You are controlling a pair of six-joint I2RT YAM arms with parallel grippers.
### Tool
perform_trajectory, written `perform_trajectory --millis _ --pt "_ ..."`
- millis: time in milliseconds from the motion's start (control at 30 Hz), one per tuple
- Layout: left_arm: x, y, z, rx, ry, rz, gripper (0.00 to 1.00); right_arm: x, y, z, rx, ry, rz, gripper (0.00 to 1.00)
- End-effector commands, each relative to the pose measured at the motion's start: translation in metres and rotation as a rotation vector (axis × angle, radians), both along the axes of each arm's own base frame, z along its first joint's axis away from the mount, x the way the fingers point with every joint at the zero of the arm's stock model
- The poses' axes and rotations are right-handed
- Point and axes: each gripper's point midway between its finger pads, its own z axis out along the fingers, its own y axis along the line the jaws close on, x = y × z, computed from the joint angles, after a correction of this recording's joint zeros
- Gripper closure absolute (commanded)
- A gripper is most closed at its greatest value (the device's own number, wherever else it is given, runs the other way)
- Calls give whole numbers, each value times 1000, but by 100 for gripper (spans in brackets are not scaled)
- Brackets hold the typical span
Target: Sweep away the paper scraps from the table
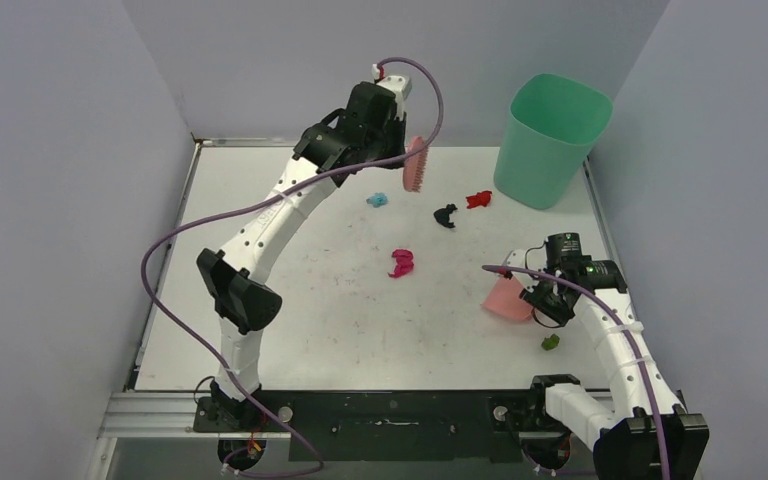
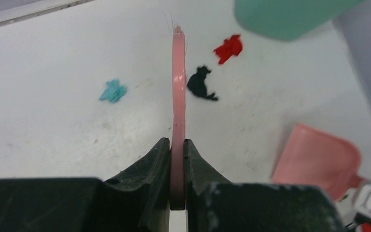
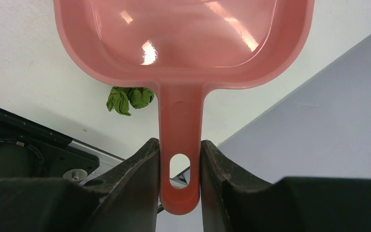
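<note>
- Right fingers (image 3: 137, 183) pinch the dustpan (image 3: 183, 43) handle at the near right; a green scrap (image 3: 128, 99) lies just beside the pan.
- The scraps look light, soft and crumpled: likely to skid, so sweep them rather than grip.
- Midway lies a magenta scrap (image 1: 401, 263); farther, a blue scrap (image 1: 377, 200), black scrap (image 1: 445, 215) and red scrap (image 1: 478, 199).
- Left fingers (image 2: 149, 164) pinch the brush (image 2: 178, 96) near those.
- The table (image 1: 290, 330) is smooth and scuffed; walls close; bin (image 1: 550, 140) at far right.

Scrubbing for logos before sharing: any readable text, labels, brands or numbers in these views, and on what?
None readable in any view.
The brush, dustpan, green bin, paper scraps and table all show plain surfaces with no print.
Any marking on the arms is too small to tell.
</note>
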Motion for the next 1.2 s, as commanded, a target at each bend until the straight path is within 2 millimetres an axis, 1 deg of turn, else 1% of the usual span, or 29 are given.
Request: perform_trajectory --millis 0,100,167,233,267,367,400,467,533,600,667,733,767,867,900,933,967,1033,1100,1133,1167 --pt "40 -67 20 -405 -12 53 100 2 -5 3 -13 -29 -56 95" --pt "60 -99 9 -579 45 61 100 1 -4 5 -6 -25 -70 95" --pt "74 -114 -3 -660 72 82 100 1 -3 7 2 -25 -77 95" --pt "91 -123 -20 -724 93 124 100 3 -3 11 8 -31 -81 95" --pt "97 -130 -30 -763 110 119 100 3 -2 14 13 -37 -85 95" --pt "108 -153 -60 -857 197 99 100 3 -2 19 18 -42 -90 95" --pt "111 -160 -65 -880 226 94 100 3 -2 19 16 -41 -91 95" --pt "113 -166 -92 -867 285 110 100 0 -3 19 7 -36 -92 95" --pt "113 -162 -118 -827 325 139 100 -1 -4 18 4 -35 -95 95" --pt "111 -149 -139 -793 347 182 100 -2 -4 17 8 -32 -94 95" --pt "108 -127 -156 -778 354 250 100 -4 -2 14 16 -22 -93 95" --pt "102 -104 -161 -780 355 293 100 -6 -2 11 15 -4 -89 95" --pt "98 -93 -161 -777 354 307 100 -7 -2 10 13 4 -85 95" --pt "79 -58 -164 -726 355 342 100 -7 -4 10 0 14 -71 95" --pt "69 -45 -167 -700 359 355 100 -6 -5 11 -5 12 -70 95" --pt "59 -32 -165 -681 356 362 100 -5 -5 12 -9 11 -67 95" --pt "44 -18 -155 -681 339 367 100 -4 -5 14 -10 9 -65 95" --pt "16 12 -161 -672 336 407 100 -2 -4 18 -4 4 -58 95" --pt "-7 42 -157 -680 306 446 100 2 -3 22 3 -5 -54 95" --pt "-23 56 -164 -659 308 463 100 4 -1 23 10 -8 -50 95" --pt "-38 68 -166 -634 319 476 100 5 0 23 15 -6 -48 95"
